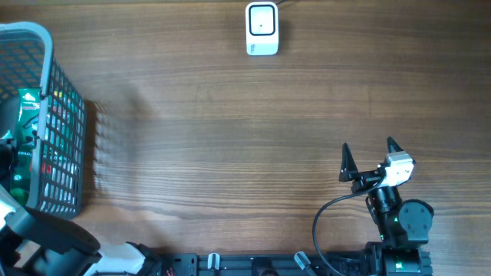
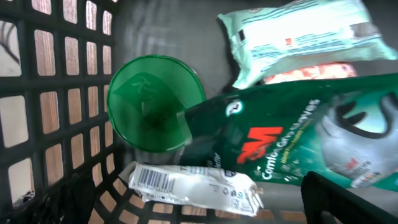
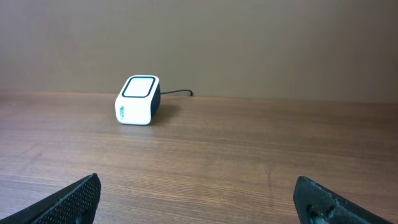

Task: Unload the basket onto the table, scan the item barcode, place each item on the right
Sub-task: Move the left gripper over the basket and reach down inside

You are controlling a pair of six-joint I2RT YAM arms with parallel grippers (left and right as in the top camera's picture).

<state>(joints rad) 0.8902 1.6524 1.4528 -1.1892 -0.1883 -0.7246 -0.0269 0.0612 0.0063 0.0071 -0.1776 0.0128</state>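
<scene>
Left wrist shows the mesh plastic basket (image 2: 18,86) holding a crinkly white barcoded packet (image 2: 193,185), glossy green pouch (image 2: 280,146) and round green cup (image 2: 154,102). Both my left gripper (image 2: 199,205) and right gripper (image 3: 199,199) gape wide, empty.

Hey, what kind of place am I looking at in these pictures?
Probably a mock shop checkout on a wood-grain table: a small white box-shaped barcode scanner with a cable stands at the far edge, and a grey plastic mesh basket holds packaged goods, such as a green 3M gloves packet.
</scene>
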